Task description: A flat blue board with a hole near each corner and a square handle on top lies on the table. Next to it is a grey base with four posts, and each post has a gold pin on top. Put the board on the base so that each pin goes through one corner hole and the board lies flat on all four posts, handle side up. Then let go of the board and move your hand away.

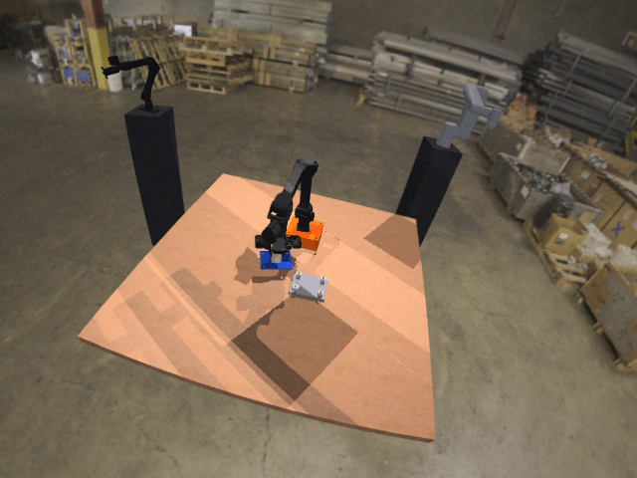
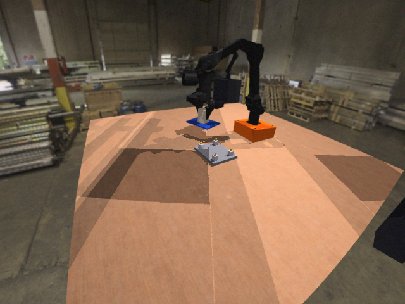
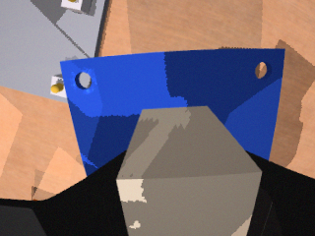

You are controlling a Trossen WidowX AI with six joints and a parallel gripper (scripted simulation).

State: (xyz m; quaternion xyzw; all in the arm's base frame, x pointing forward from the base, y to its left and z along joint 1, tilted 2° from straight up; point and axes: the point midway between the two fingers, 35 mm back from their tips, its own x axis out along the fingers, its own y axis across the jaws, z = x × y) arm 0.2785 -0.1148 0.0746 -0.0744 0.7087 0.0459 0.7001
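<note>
The blue board (image 1: 266,264) (image 2: 211,123) (image 3: 128,84) hangs level above the table, handle side up. My gripper (image 1: 277,255) (image 2: 203,114) is shut on its square grey-beige handle (image 2: 202,116) (image 3: 189,197). The grey base (image 1: 309,287) (image 2: 219,152) (image 3: 30,49) lies on the table beside the board, with its four posts and gold pins upward and free. In the wrist view one gold pin (image 3: 57,88) shows just left of the board's upper left hole (image 3: 84,80). The board's upper right hole (image 3: 262,70) shows only table below. The other two holes are hidden in the wrist view.
The orange block (image 1: 310,238) (image 2: 251,131) under the arm's foot stands beside the board, behind the base in the top view. The wooden table (image 1: 380,380) (image 2: 163,248) carries broad shadows. Two dark pillars (image 1: 154,169) (image 1: 431,177) with other arms stand beyond the table edges.
</note>
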